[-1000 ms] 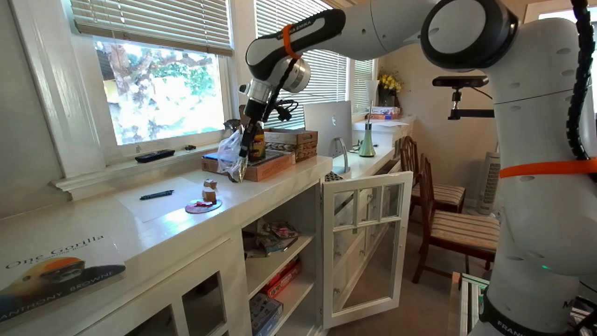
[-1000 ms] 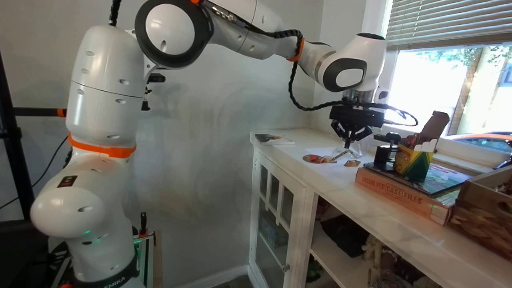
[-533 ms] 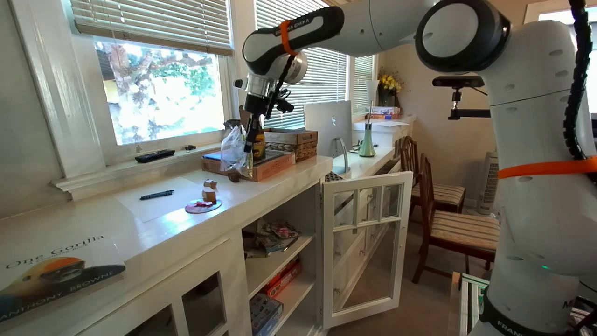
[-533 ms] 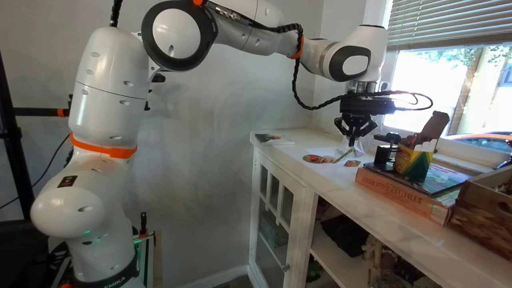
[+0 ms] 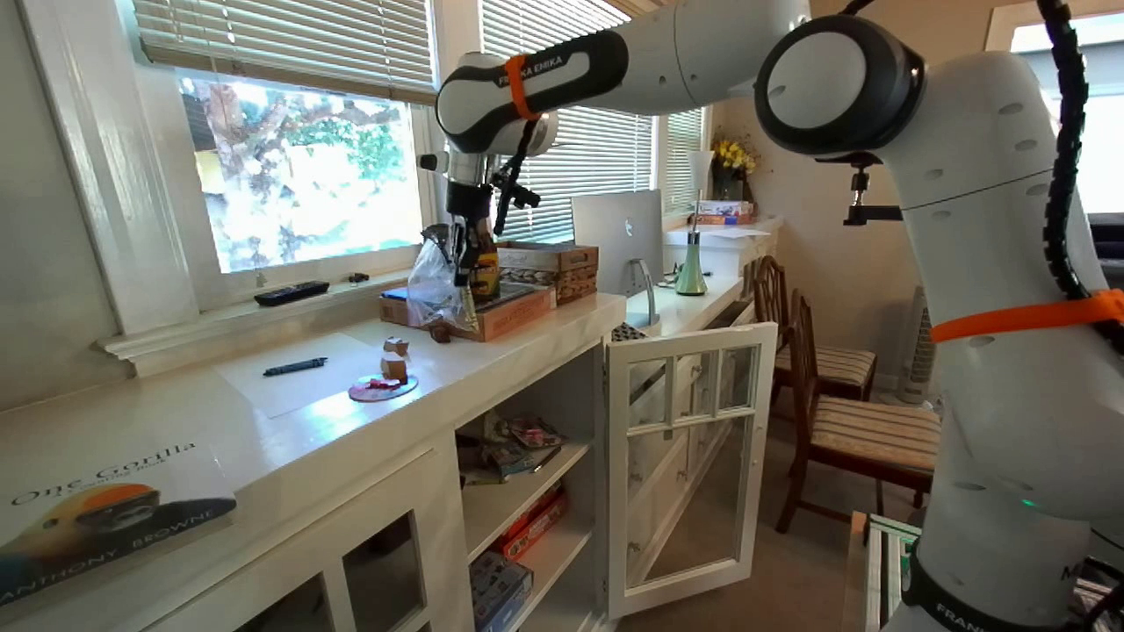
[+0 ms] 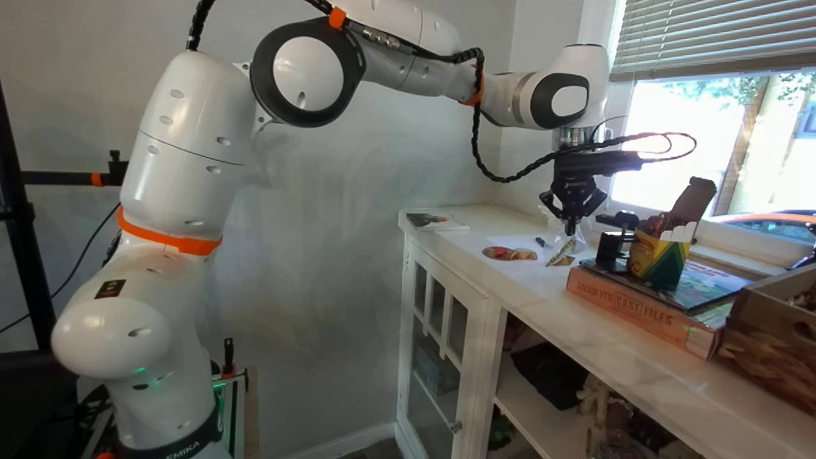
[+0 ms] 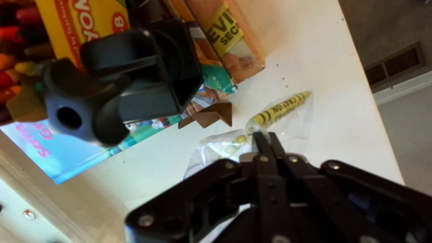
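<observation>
Fingertips of the hand are closed together on a clear plastic bag — the wrist view shows its film bunched at the pinch and flaring out on both sides. Inside the bag, just beyond the fingertips, lies a yellow crayon, and only that close look makes its dark bands and printed word CRAYON readable. Both exterior views show the bag hanging under the hand; in an exterior view the crayon slants downward, though whether it touches the desk cannot be told. The bag looks thin, glossy and wrinkled; the crayon narrows to a pointed yellow tip. Near the hand, in the wrist view, sits a folded brown piece of card and, farther from it, a black clamp beside a yellow box of crayons. In an exterior view the orange box beneath these last two shows its spine lettering, UNSOLVED CASE FILES. Well apart from the hand — seen in an exterior view — a dark crayon lies on white paper, near a flat colored disc.
</observation>
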Available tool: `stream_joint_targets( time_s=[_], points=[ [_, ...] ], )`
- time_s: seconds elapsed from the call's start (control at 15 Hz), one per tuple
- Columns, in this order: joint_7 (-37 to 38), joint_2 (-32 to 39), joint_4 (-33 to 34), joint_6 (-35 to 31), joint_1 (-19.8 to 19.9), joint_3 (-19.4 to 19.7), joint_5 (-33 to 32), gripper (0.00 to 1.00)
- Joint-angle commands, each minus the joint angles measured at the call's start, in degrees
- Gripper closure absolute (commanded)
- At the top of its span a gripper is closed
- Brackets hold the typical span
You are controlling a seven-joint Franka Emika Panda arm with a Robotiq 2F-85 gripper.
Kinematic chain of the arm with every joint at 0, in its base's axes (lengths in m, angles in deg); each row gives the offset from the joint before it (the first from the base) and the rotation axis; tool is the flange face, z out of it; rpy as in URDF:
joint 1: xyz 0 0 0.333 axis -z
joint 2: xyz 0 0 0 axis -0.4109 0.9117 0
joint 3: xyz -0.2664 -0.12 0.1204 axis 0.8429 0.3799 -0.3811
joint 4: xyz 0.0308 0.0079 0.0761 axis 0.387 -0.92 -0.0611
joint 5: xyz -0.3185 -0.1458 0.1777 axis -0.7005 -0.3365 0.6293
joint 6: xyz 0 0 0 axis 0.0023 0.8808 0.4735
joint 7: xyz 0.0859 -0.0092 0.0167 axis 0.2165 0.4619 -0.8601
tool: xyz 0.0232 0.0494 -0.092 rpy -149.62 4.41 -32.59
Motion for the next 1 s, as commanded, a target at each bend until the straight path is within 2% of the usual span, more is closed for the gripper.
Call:
stream_joint_targets(
  time_s=[0.0,0.47,0.6,0.93],
  points=[
    [-2.0,3.5,5.0,0.9,-1.3,-0.3,-5.5,1.00],
    [-2.5,6.8,8.6,-0.3,-5.2,0.1,-17.8,1.00],
    [-1.7,5.4,6.7,-0.5,-4.5,-0.6,-15.8,0.99],
    [-1.8,5.9,7.6,-1.0,-5.0,-0.6,-16.1,0.99]
  ],
)
